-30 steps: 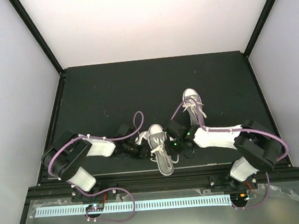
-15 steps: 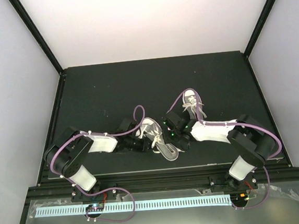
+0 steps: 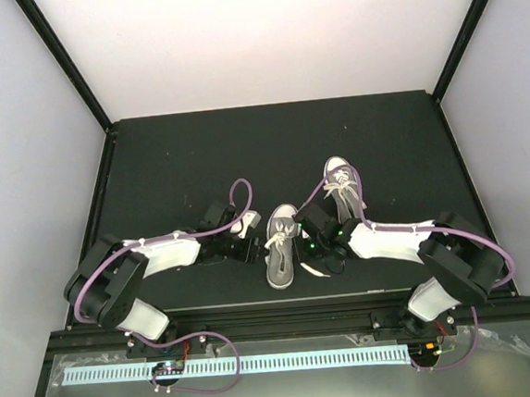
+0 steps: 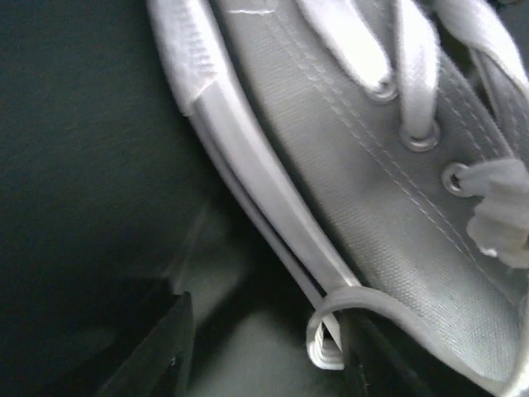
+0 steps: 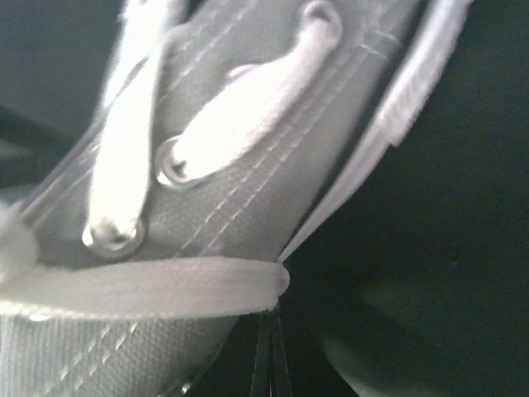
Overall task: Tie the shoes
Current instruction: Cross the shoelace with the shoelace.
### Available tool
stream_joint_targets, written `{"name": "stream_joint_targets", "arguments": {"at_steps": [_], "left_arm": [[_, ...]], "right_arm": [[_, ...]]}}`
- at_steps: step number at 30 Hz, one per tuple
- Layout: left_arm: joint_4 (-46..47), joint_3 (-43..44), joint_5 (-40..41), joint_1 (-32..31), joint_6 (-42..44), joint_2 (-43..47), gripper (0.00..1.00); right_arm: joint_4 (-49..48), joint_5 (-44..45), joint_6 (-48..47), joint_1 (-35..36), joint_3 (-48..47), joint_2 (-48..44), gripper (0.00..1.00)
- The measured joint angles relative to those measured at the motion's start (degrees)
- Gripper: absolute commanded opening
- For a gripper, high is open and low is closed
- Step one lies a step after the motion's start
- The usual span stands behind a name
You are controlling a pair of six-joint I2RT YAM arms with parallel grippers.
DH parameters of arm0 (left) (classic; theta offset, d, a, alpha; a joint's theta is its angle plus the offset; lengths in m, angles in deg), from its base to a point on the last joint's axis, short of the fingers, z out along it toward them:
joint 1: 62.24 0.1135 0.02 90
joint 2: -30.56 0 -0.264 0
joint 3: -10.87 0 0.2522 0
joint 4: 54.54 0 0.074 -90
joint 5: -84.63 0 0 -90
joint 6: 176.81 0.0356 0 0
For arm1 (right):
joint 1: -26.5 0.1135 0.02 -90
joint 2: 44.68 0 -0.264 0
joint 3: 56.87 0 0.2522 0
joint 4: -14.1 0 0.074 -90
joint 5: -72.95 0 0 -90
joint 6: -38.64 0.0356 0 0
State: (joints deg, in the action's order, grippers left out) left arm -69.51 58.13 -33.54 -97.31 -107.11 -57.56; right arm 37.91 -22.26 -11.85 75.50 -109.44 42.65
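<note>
Between the two pincers lies the near shoe on the dark counter, with its toe pointing away from the arm bases. The far shoe stands just beyond the right pincer. The right pincer is closed, and a flat white lace runs across the grey canvas and ends right at its tips, so I judge that it pinches this lace. The left pincer has its jaws apart with a folded lace end between them. This lace end hangs just beside the finger on the shoe's side, below the sole edge. The step in hand seems to be taking this second lace. To do it well, the left pincer should shift slightly toward that end and close on it near the tip. Then both should pull apart evenly and low, so the shoe does not turn or lift.
</note>
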Motion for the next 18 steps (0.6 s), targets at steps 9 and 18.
{"name": "stream_joint_targets", "arguments": {"at_steps": [9,18], "left_arm": [[-10.95,-0.35,0.42,0.59,3.8,12.37,0.79],[-22.43,5.05,-2.21,0.55,4.44,16.15,0.81]], "right_arm": [[1.05,-4.26,-0.44,1.31,0.24,-4.83,0.02],[-0.07,-5.05,-0.39,1.46,2.14,-6.71,0.02]]}}
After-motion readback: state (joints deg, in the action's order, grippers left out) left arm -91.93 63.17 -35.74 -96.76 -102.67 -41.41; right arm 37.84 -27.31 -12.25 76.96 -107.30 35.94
